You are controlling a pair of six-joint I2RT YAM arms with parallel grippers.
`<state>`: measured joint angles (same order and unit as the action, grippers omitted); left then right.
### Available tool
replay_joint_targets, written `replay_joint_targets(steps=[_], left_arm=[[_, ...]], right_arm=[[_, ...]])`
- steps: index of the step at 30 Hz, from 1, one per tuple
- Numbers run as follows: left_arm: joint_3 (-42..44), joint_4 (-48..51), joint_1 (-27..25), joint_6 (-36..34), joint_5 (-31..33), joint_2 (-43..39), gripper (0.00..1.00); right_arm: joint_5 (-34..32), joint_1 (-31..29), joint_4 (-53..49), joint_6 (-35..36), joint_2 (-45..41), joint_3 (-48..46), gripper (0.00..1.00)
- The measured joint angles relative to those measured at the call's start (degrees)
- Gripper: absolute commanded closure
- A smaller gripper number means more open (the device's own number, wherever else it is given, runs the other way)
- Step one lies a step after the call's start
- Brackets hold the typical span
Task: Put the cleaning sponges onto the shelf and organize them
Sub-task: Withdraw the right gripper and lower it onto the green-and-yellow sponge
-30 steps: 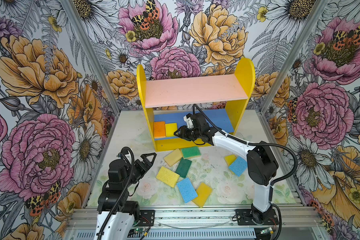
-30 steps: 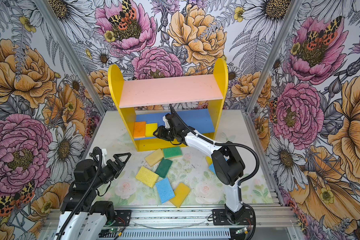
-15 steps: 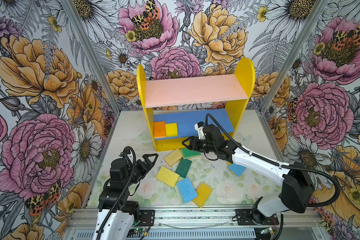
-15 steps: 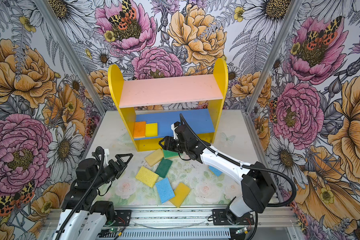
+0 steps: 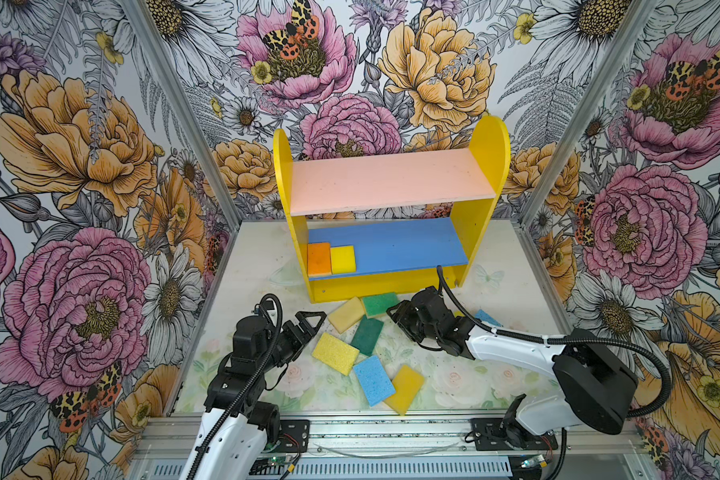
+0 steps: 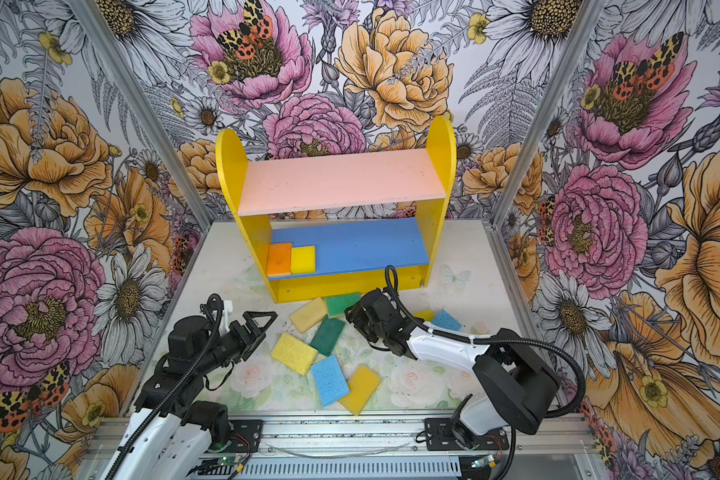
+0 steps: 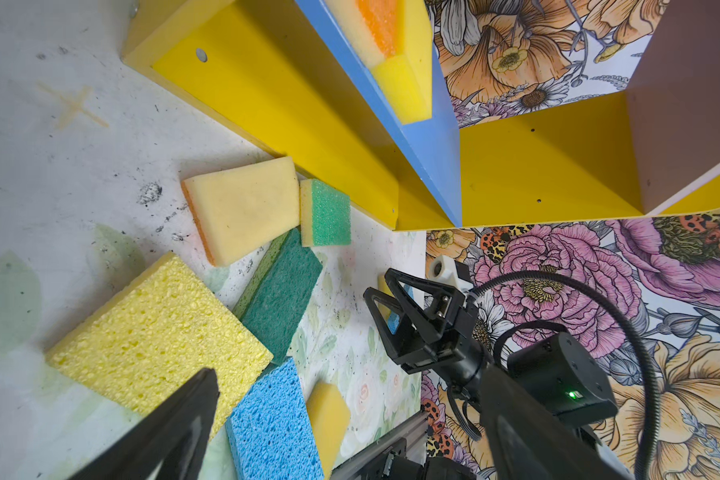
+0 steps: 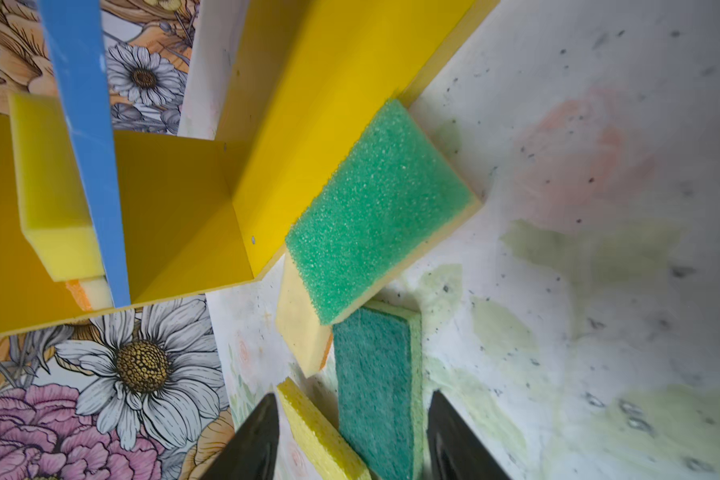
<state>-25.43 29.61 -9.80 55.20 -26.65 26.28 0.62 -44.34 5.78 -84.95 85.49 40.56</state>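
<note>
An orange sponge (image 5: 319, 258) and a yellow sponge (image 5: 343, 259) sit side by side at the left end of the shelf's (image 5: 488, 141) blue board (image 5: 391, 245); the other sponges (image 5: 335, 353) lie scattered on the surface (image 5: 258, 257) before it; the left gripper (image 5: 306, 328) hangs wide and empty; the right gripper (image 5: 393, 314), part-spread and empty, is just beside a dark green sponge (image 5: 367, 336).

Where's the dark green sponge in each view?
In a top view: dark green sponge lies in front of the shelf.
In a top view: same place.
Left wrist: mid-picture.
Right wrist: framed by the fingers, here.
Landmark: light green sponge adjoining it.
</note>
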Motion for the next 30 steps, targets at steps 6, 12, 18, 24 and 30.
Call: replay_joint_targets(steps=[6, 12, 18, 24, 30], left_arm=[[0.0, -0.35, 0.02, 0.44, 0.07, -0.13, 0.01], [0.0, -0.35, 0.7, 1.05, 0.04, -1.25, 0.01], [0.02, -0.35, 1.33, 1.44, 0.0, -1.46, 0.01], [0.07, -0.35, 1.55, 1.44, -0.13, -1.46, 0.01], [0.09, -0.35, 2.25, 1.44, -0.2, -1.44, 0.01]], right_arm=[[-1.2, 0.0, 7.91, -6.34, 6.38, -0.13, 0.43], [-1.46, 0.09, 12.85, -8.96, 9.81, -0.13, 0.44], [-1.22, 0.57, 16.61, -10.27, 14.53, -0.13, 0.45], [-1.03, 1.86, 19.89, -10.64, 17.42, 0.11, 0.46], [-0.81, 2.82, 23.1, -10.8, 20.02, 1.33, 0.49]])
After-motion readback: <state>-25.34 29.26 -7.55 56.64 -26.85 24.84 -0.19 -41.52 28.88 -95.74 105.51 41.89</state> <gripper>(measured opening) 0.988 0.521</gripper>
